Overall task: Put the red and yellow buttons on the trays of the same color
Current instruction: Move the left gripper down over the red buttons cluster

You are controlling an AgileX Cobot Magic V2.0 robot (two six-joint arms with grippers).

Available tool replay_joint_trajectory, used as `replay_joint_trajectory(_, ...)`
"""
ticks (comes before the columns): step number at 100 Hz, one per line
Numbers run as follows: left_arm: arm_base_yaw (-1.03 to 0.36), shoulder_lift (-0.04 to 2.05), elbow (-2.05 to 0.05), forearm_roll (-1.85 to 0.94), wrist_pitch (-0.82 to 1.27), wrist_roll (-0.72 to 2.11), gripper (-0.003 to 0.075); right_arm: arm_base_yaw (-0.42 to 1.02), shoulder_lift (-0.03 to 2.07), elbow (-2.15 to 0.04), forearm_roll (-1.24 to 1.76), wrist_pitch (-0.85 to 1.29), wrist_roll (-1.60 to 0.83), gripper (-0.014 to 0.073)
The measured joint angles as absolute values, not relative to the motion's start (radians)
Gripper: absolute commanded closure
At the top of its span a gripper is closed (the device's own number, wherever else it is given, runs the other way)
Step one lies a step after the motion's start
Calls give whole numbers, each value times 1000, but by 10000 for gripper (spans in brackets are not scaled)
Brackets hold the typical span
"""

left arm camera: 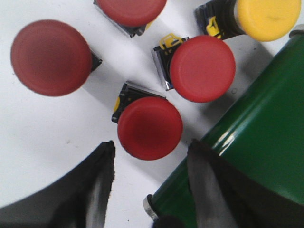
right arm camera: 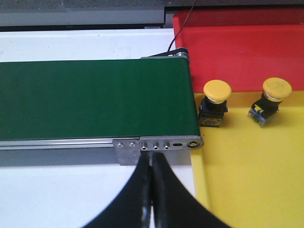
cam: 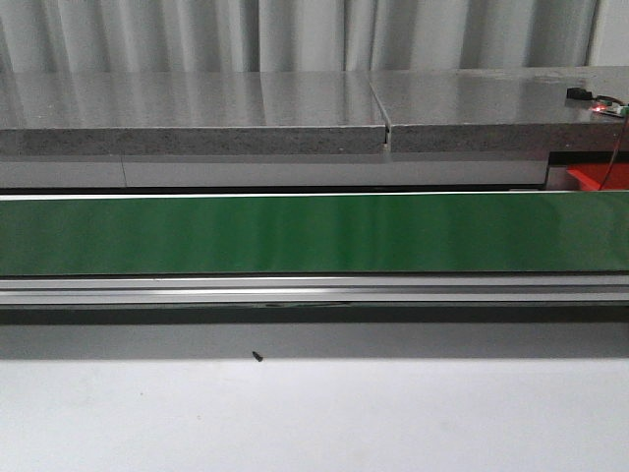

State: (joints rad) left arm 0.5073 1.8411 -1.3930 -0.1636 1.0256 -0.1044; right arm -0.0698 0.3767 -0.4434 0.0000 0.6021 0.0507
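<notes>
In the left wrist view several red buttons lie on a white table: one (left arm camera: 149,127) just ahead of my open left gripper (left arm camera: 151,151), another (left arm camera: 202,68) beyond it, a third (left arm camera: 51,57) to the side. A yellow button (left arm camera: 268,18) lies by the green belt's end (left arm camera: 256,137). The right wrist view shows two yellow buttons (right arm camera: 216,102) (right arm camera: 271,99) standing on the yellow tray (right arm camera: 256,175), with the red tray (right arm camera: 242,52) behind it. My right gripper (right arm camera: 151,159) is shut and empty near the belt's end bracket (right arm camera: 161,145). Neither gripper appears in the front view.
The green conveyor belt (cam: 314,234) runs across the front view with a metal rail (cam: 314,288) below it and a grey stone ledge (cam: 295,118) behind. A corner of the red tray (cam: 596,177) shows at far right. A small dark speck (cam: 257,357) lies on the white table.
</notes>
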Motion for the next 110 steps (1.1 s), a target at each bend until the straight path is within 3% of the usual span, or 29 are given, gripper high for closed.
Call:
replay_joint_trajectory(19, 507, 1844, -1393, -164, 1026, -93, 377, -70, 377, -443, 0, 602, 51, 652)
replay_joint_trajectory(36, 507, 1854, -1393, -164, 1026, -92, 307, -70, 377, -443, 0, 602, 51, 652)
replay_joint_trajectory(73, 507, 1902, -1395, -164, 1020, -83, 311, -70, 377, -443, 0, 602, 51, 652)
replay_joint_trajectory(82, 507, 1913, -1395, -164, 1010, -80, 350, -70, 377, -443, 0, 602, 51, 652)
replay_joint_trajectory(102, 507, 1915, -1395, -165, 982, -74, 524, -70, 377, -443, 0, 602, 51, 652)
replay_joint_trajectory(110, 507, 1915, -1395, -165, 973, -69, 552, -70, 377, -443, 0, 602, 51, 652)
